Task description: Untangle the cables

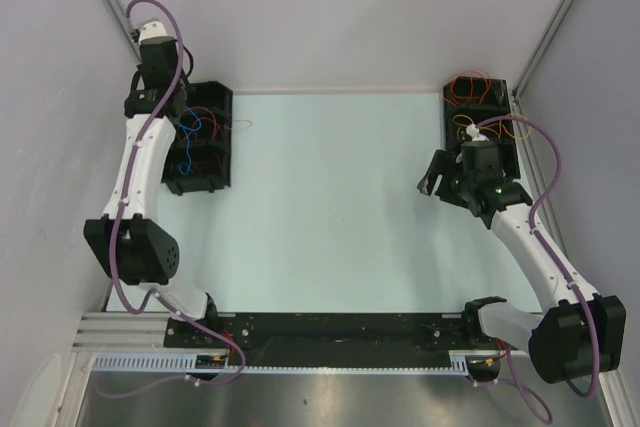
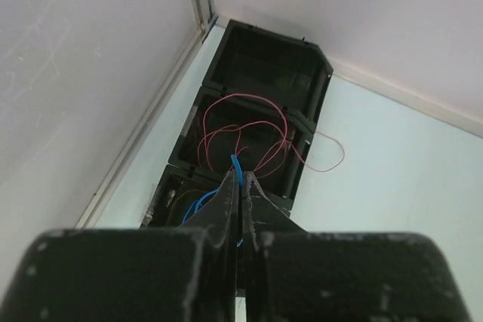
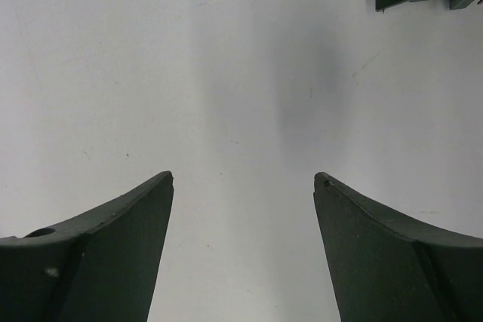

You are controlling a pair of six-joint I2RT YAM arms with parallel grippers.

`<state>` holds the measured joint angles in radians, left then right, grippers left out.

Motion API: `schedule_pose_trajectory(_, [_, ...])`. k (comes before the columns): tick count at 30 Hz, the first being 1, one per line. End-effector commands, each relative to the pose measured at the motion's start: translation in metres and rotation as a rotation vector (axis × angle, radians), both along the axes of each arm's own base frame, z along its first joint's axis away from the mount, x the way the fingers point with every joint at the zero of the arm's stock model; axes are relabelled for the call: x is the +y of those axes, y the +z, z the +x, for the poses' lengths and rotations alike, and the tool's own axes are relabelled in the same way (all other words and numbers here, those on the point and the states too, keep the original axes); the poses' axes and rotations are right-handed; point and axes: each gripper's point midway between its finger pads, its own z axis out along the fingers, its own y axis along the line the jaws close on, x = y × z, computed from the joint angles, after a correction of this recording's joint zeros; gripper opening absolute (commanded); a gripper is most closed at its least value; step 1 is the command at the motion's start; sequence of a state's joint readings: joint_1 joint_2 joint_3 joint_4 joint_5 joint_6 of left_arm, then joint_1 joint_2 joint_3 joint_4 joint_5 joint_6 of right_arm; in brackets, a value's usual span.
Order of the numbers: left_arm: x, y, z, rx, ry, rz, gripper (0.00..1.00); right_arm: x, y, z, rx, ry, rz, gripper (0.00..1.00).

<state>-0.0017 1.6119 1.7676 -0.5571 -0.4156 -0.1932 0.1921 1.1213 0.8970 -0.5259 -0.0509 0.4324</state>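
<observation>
From above, we see the blue cable (image 1: 190, 127) and red cables (image 1: 205, 154) in the left tray (image 1: 225, 107), and orange cables (image 1: 472, 87) in the right tray (image 1: 450, 112).

At the left wrist, our left pincer (image 2: 240, 179) is pinched tight on the blue cable above the tray. A red loop spills over the rim onto the surface (image 2: 392, 186).

At the right wrist, our right pincer (image 3: 243, 179) gapes wide over the surface, holding nothing.
</observation>
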Motion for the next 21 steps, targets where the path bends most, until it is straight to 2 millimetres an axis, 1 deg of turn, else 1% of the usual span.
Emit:
schedule_pose_trajectory(1, [0.016, -0.035, 0.016, 0.032, 0.031, -0.070, 0.00, 0.001, 0.005, 0.005, -0.030, 0.010, 0.004, 0.80])
schedule_pose_trajectory(2, [0.019, -0.041, 0.017, 0.042, 0.042, -0.075, 0.00, 0.001, 0.005, 0.005, -0.031, 0.011, 0.004, 0.80])
schedule_pose_trajectory(3, [0.025, -0.053, 0.020, 0.066, 0.058, -0.074, 0.00, 0.001, 0.006, 0.005, -0.031, 0.011, 0.004, 0.80])
schedule_pose_trajectory(4, [0.035, -0.062, 0.018, 0.086, 0.091, -0.069, 0.01, 0.001, 0.006, 0.005, -0.034, 0.011, 0.007, 0.80])
schedule_pose_trajectory(6, [0.043, -0.075, 0.018, 0.109, 0.124, -0.083, 0.00, 0.001, 0.006, 0.005, -0.031, 0.012, 0.010, 0.80])
schedule_pose_trajectory(7, [0.052, -0.087, 0.017, 0.134, 0.150, -0.084, 0.00, 0.001, 0.007, 0.005, -0.036, 0.013, 0.011, 0.80])
schedule_pose_trajectory(10, [0.065, -0.105, 0.013, 0.176, 0.202, -0.084, 0.00, 0.001, 0.006, 0.005, -0.031, 0.014, 0.013, 0.80])
schedule_pose_trajectory(14, [0.069, -0.127, 0.014, 0.227, 0.231, -0.086, 0.00, 0.003, 0.006, 0.005, -0.035, 0.019, 0.018, 0.80])
schedule_pose_trajectory(18, [0.072, -0.144, 0.013, 0.266, 0.260, -0.087, 0.00, 0.003, 0.006, 0.004, -0.033, 0.022, 0.020, 0.80])
schedule_pose_trajectory(21, [0.072, -0.163, 0.013, 0.295, 0.270, -0.097, 0.00, 0.003, 0.007, 0.005, -0.035, 0.022, 0.023, 0.80])
